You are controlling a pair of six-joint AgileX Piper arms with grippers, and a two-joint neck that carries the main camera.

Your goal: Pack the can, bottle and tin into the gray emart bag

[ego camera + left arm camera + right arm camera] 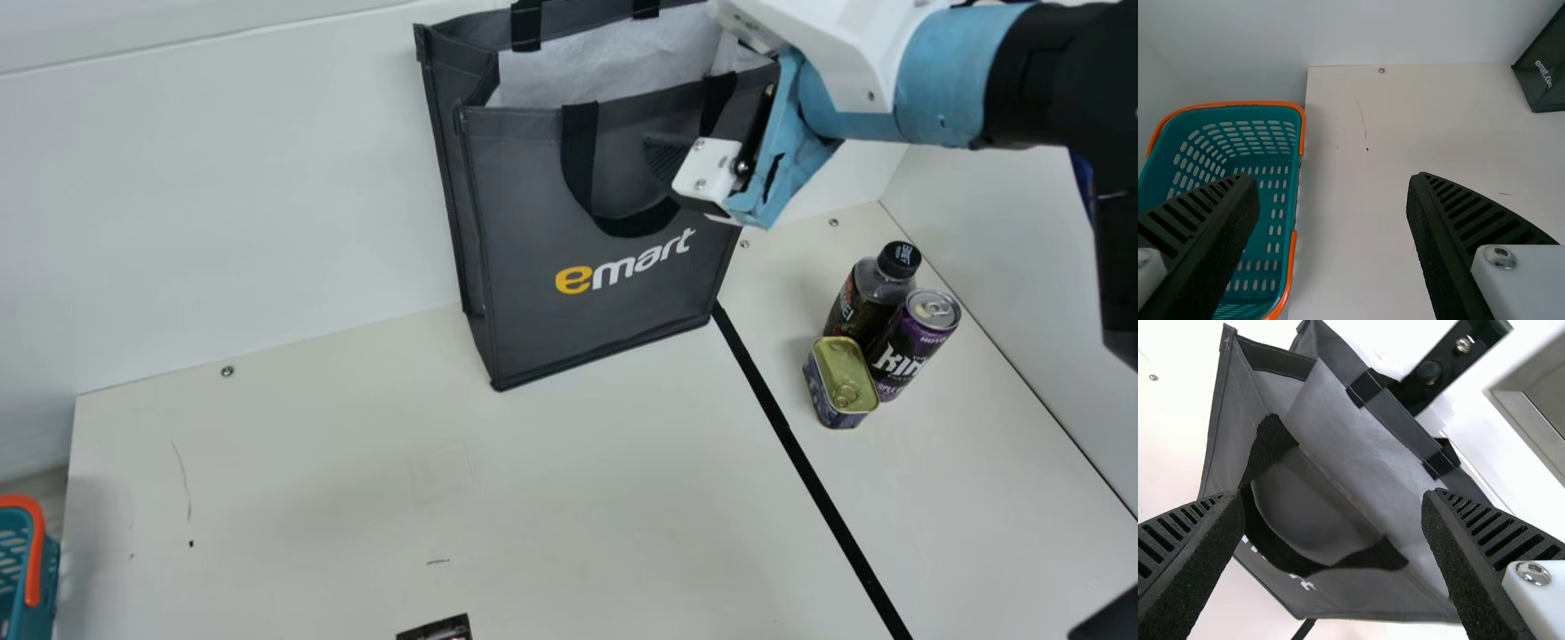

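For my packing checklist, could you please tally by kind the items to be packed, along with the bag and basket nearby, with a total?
Bottle: 1, with a black cap
Can: 1, purple and black
Tin: 1, with a gold-coloured lid
Bag: 1, gray
Basket: 1, teal with orange handles
Total: 5

The right arm [1031,80] extends from the main view's right edge, its wrist [938,76] light blue, the right gripper [667,162] with jaws spread wide — the left gripper [1333,177], in its wrist view, likewise parted.
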